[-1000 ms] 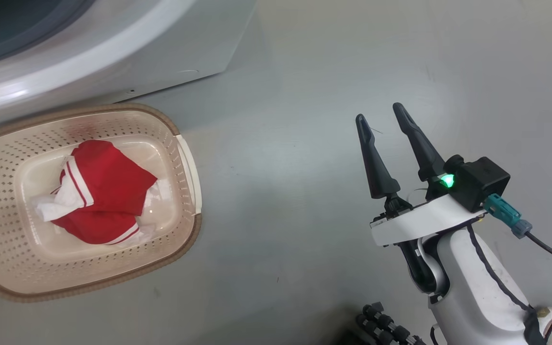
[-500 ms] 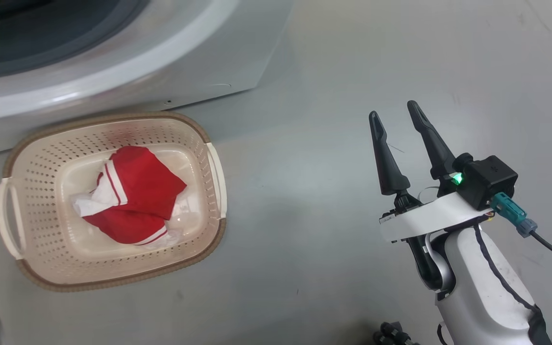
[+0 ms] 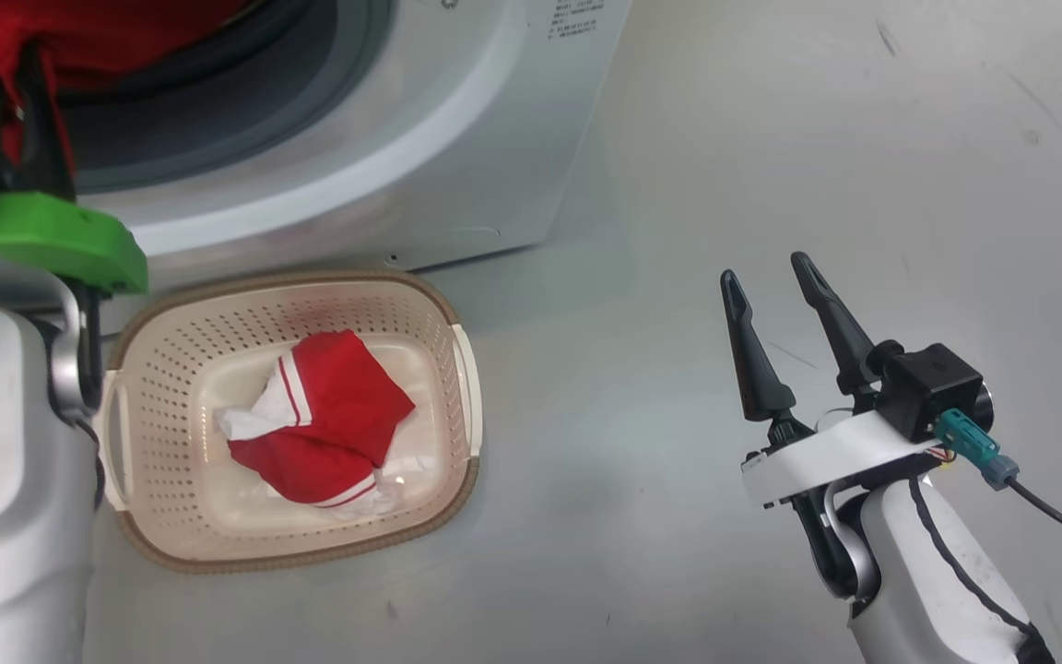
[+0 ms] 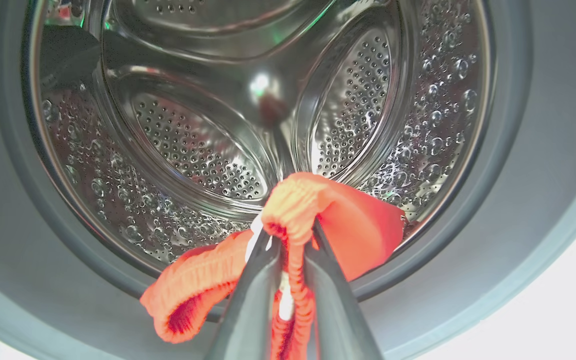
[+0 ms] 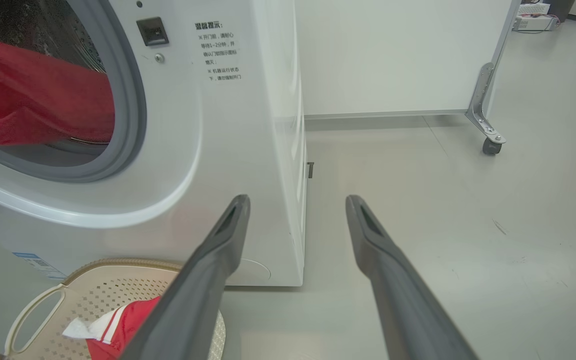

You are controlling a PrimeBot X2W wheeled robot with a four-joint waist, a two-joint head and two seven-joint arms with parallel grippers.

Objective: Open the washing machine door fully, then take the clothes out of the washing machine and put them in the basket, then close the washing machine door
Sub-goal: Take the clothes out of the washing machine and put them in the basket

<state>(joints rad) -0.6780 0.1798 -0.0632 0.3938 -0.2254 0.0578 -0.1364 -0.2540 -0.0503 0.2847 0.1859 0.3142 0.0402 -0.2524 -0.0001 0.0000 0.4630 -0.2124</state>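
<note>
My left gripper (image 4: pixel 292 235) is shut on a red garment of the clothes (image 4: pixel 358 225) at the mouth of the washing machine (image 3: pixel 457 120), in front of the steel drum (image 4: pixel 193 145). The red cloth hangs over the grey seal (image 4: pixel 443 240). In the head view the left arm's green mount (image 3: pixel 42 240) sits at the opening, at the upper left. The cream basket (image 3: pixel 171 369) stands on the floor below it and holds another red and white garment (image 3: pixel 328 424). My right gripper (image 3: pixel 764 267) hangs open over bare floor to the right. The washing machine door is out of view.
The machine's white side panel (image 5: pixel 278 150) stands just left of my right fingers (image 5: pixel 208 280). A white partition on a caster (image 5: pixel 490 145) stands behind, with grey floor (image 3: pixel 771 111) between.
The head camera has swung up and left, bringing the machine's opening and my left arm with the red cloth into view. The right gripper stays open.
</note>
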